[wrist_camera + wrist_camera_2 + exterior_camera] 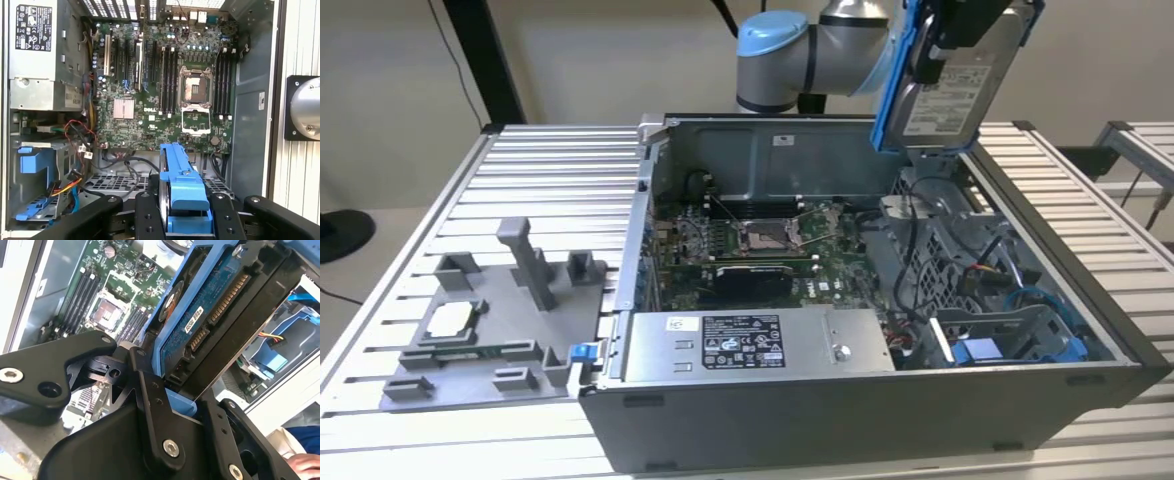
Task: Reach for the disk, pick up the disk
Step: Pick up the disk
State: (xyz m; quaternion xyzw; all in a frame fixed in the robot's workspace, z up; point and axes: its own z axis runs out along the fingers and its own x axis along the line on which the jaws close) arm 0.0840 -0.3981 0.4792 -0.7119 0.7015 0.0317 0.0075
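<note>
Disk (958,85) | held up high above the open computer case's (854,420) back corner | gripper (186,220) squeezed tight on its blue bracket so it can't drop

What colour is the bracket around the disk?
Blue; the bracket on the disk shows best in the first wrist view.

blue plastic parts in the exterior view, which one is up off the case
The blue bracket around the disk, held by the gripper above the case. Some other blue parts sit inside it.

Arm (807,50) raised high, gripper (187,212) fingers (147,215) clamped tight on either side.
</note>
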